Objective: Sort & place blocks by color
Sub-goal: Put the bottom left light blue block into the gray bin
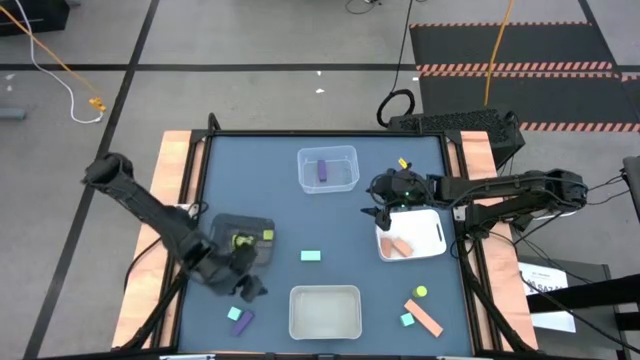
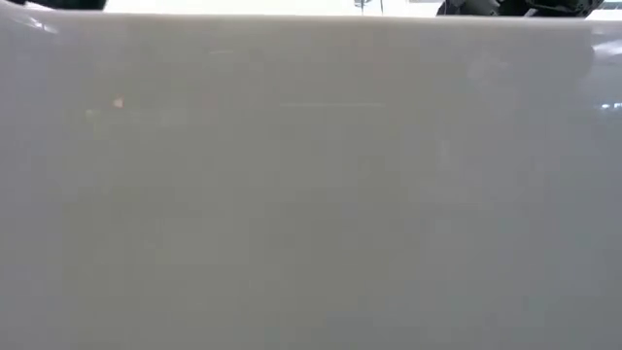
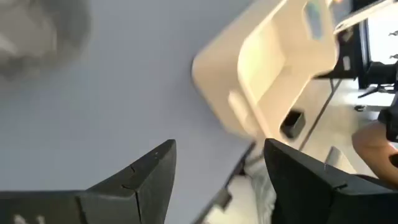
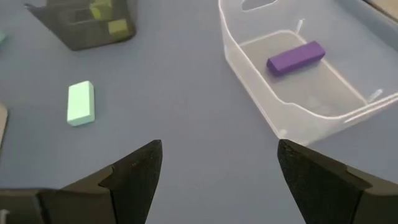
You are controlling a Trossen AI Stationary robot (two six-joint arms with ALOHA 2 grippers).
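My left gripper [image 1: 246, 288] [image 3: 217, 168] is open and empty, near the table's near-left part, just nearer than the black mesh tray [image 1: 243, 237] that holds two yellow-green blocks [image 1: 241, 240]. My right gripper [image 1: 379, 207] [image 4: 217, 174] is open and empty, between the clear tray [image 1: 327, 168] holding a purple bar [image 4: 296, 57] and the white tray [image 1: 430, 232] holding orange blocks [image 1: 398, 246]. A teal bar [image 1: 311, 256] [image 4: 81, 103] lies flat mid-table. Teal [image 1: 235, 314] and purple [image 1: 243, 322] blocks lie near-left. A yellow-green disc [image 1: 421, 292], a teal cube [image 1: 407, 320] and an orange bar [image 1: 425, 317] lie near-right.
A pale tray [image 1: 324, 312] [image 3: 261, 68] sits at the near edge, and its wall [image 2: 311, 194] fills the low view. A small yellow piece [image 1: 403, 163] lies near the far right. Wooden rails [image 1: 172, 180] run along the table's left and right sides.
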